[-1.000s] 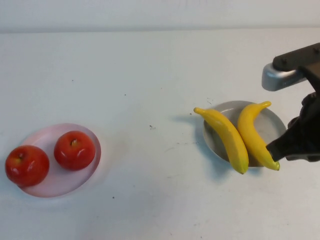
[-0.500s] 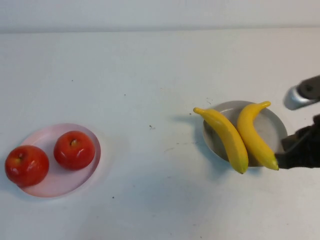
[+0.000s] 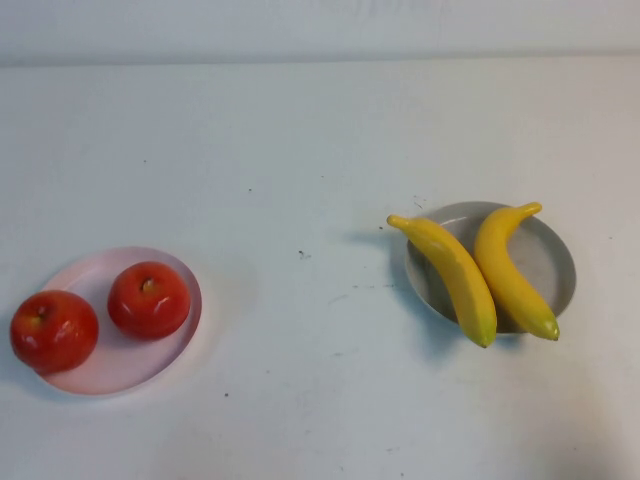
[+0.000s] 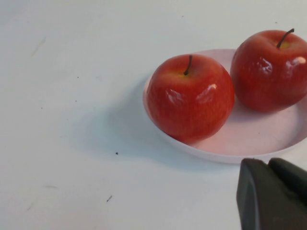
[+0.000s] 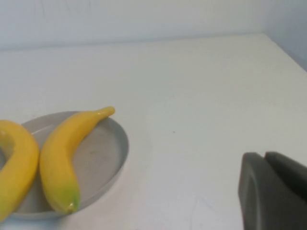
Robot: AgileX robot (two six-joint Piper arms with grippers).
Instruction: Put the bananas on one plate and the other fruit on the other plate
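Two yellow bananas (image 3: 452,275) (image 3: 510,270) lie side by side on the grey plate (image 3: 553,250) at the right, their ends overhanging its rim. Two red apples (image 3: 149,299) (image 3: 54,331) sit on the pale pink plate (image 3: 120,375) at the left, the left one at its edge. Neither arm shows in the high view. My left gripper (image 4: 268,165) is shut and empty, just short of the pink plate (image 4: 249,143) and apples (image 4: 189,98). My right gripper (image 5: 265,155) is shut and empty, off to the side of the grey plate (image 5: 103,158) and bananas (image 5: 67,148).
The white table (image 3: 320,150) has bare surface between the two plates and behind them. Its far edge meets a pale wall at the back. A few small dark specks mark the tabletop.
The right arm has pulled back to the right, away from the bananas, and left the high view. The fruit and plates have not moved.
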